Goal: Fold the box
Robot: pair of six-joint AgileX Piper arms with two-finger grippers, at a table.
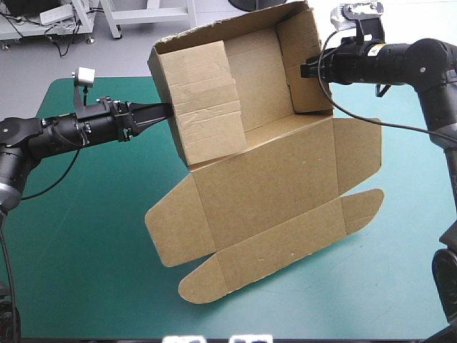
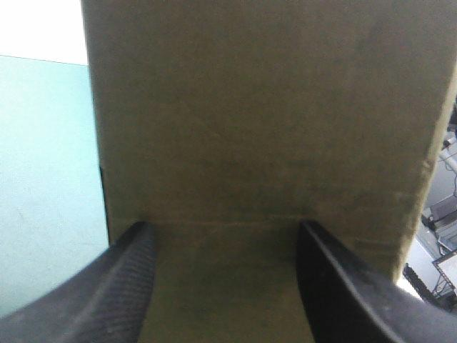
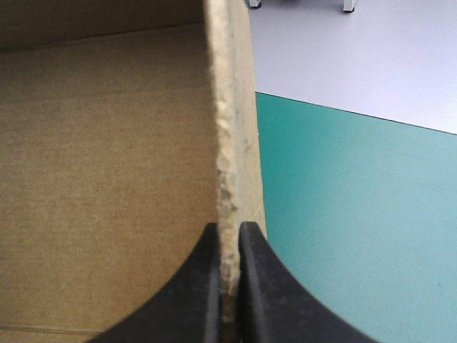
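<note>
Nearest the table's front edge, the rounded tuck flap [image 1: 275, 254] of the brown box [image 1: 264, 179] hangs low over the teal-green cover [image 1: 86, 236]. Whether its lowest corner touches the cover or hangs just above it I cannot tell. Above it the lid [image 1: 268, 182] slopes upward as one flat sheet, with its side flaps spread out. Beyond the lid is the tray [image 1: 260, 86], its walls already raised and tucked. It is lifted off the table and tipped so that its open side faces the camera, and nothing lies in it. The left gripper [image 1: 163, 111] meets the tray's left wall [image 1: 203, 100] from outside. In its own view the black fingers stand well apart, with the wall's outer face filling the space ahead of and between them, so it seems to brace the box rather than pinch it. The right gripper [image 1: 305, 69] is at the right wall [image 1: 307, 61]. In its wrist view the fingers are nearly closed, with the wall's ragged cut edge [image 3: 232, 143] clamped between them. The step in hand looks like carrying or turning the formed tray, with the walls done and the lid left open. The next move probably calls for setting the tray down level on the cover. The right-hand pinch should stay firm and the left side steady, so that the hanging lid does not buckle or drag.
</note>
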